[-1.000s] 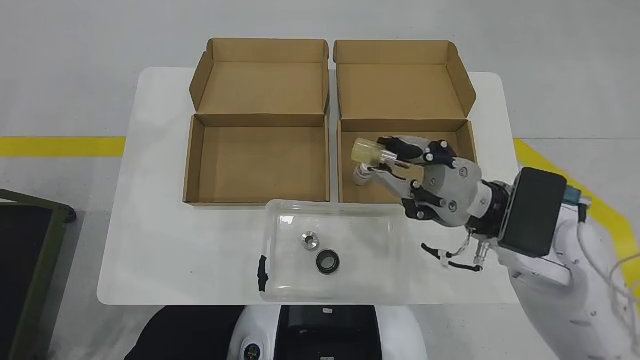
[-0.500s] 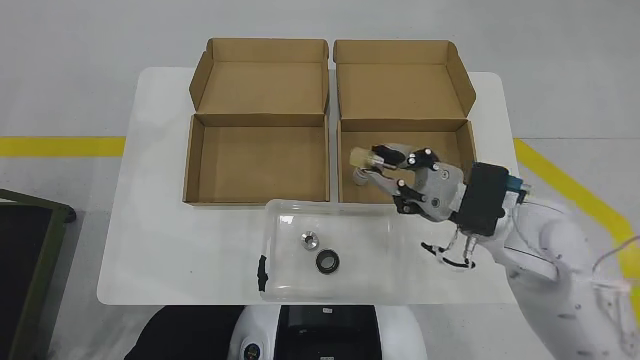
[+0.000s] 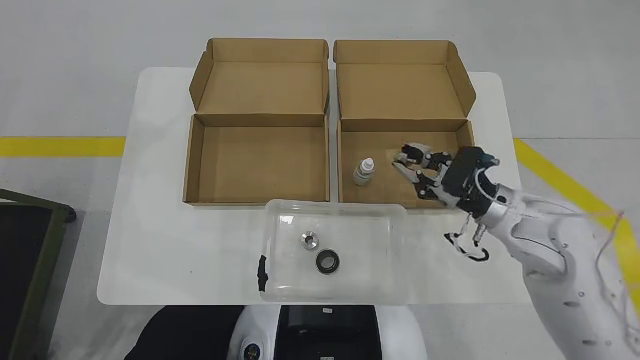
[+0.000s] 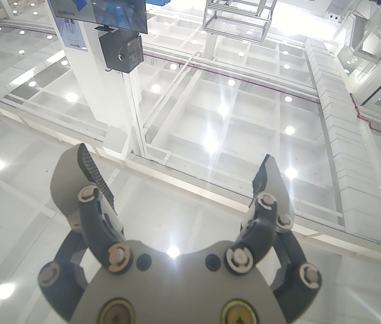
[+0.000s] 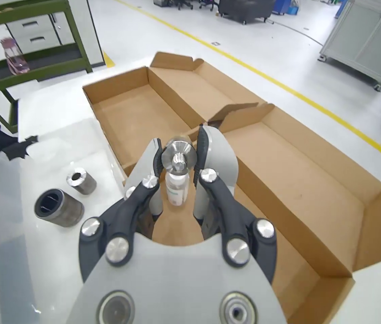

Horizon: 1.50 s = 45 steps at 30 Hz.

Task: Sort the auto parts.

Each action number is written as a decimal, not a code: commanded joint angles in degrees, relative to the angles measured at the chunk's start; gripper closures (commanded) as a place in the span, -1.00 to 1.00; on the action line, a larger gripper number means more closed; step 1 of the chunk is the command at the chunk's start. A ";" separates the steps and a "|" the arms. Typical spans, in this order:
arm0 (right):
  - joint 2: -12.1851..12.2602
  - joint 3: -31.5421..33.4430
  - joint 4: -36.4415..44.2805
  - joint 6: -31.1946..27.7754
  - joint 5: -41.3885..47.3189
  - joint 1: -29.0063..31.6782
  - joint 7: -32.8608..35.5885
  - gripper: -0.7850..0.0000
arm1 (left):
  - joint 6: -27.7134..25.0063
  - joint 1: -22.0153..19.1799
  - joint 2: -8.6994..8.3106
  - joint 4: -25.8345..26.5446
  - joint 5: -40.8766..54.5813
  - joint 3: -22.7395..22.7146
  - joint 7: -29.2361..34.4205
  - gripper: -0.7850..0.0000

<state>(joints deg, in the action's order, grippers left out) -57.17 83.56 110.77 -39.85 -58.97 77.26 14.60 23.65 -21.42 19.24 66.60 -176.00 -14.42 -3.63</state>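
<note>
As the top view shows it, clear bin [image 3: 385,208]: sits on the white table [image 3: 160,210], at the edge nearest the robot.
Top view, left box [image 3: 258,165]: open cardboard, just beyond the bin's far wall.
Top view, right box [image 3: 375,140]: open cardboard, also just beyond the bin's far wall.
Top view, bottle [image 3: 364,170]: on the right box's floor, just past the bin's far wall.
Top view, right gripper [image 3: 403,166]: over the right box, beyond the bin; near the bottle but apart from it, fingers close together.
Top view, metal sleeve [image 3: 311,240] and black ring [image 3: 328,260]: inside the bin, close together.
Left wrist view, left gripper [image 4: 177,166]: fingers wide apart, aimed at the ceiling [image 4: 231,102].
Right wrist view, right gripper [image 5: 178,143]: fingers close together, with the bottle [image 5: 177,190] seen through the gap, a silver metal part held between the fingers.
Right wrist view, metal sleeve [image 5: 81,181] and black ring [image 5: 58,207]: on the bin's floor, near each other.
</note>
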 commanded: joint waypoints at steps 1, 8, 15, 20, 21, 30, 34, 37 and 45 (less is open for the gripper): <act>0.12 0.38 -0.40 0.34 -0.75 -0.05 2.04 1.00 | 0.00 0.00 0.00 0.00 0.00 0.00 0.00 -1.00; 0.46 -0.08 -2.66 0.25 -2.65 -0.85 8.89 1.00 | 0.00 0.00 0.00 0.00 0.00 0.00 0.00 -1.00; 0.22 -4.67 -6.93 -0.53 -2.65 -4.99 14.09 1.00 | 0.00 0.00 0.00 0.00 0.00 0.00 0.00 -1.00; 0.00 -7.42 -8.82 0.10 -3.66 -8.12 17.63 1.00 | 0.00 0.00 0.00 0.00 0.00 0.00 0.00 -1.00; -0.03 -7.95 -9.31 0.25 -4.19 -8.89 18.50 1.00 | 0.00 0.00 0.00 0.00 0.00 0.00 0.00 -1.00; -0.87 -14.19 -15.32 0.22 -5.86 -14.52 21.64 1.00 | 0.00 0.00 0.00 0.00 0.00 0.00 0.00 -1.00; -1.24 -16.24 -17.92 -0.04 -5.74 -16.30 21.71 1.00 | 0.00 0.00 0.00 0.00 0.00 0.00 0.00 -1.00; -1.44 -17.32 -18.98 0.50 -6.02 -17.26 22.39 0.94 | 0.00 0.00 0.00 0.00 0.00 0.00 0.00 -1.00; -1.85 -19.48 -20.70 0.67 -6.61 -19.68 23.73 0.55 | 0.00 0.00 0.00 0.00 0.00 0.00 0.00 -1.00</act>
<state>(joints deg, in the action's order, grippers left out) -58.97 64.29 90.27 -39.18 -65.63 57.84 38.28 23.65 -21.42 19.24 66.60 -176.00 -14.42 -3.63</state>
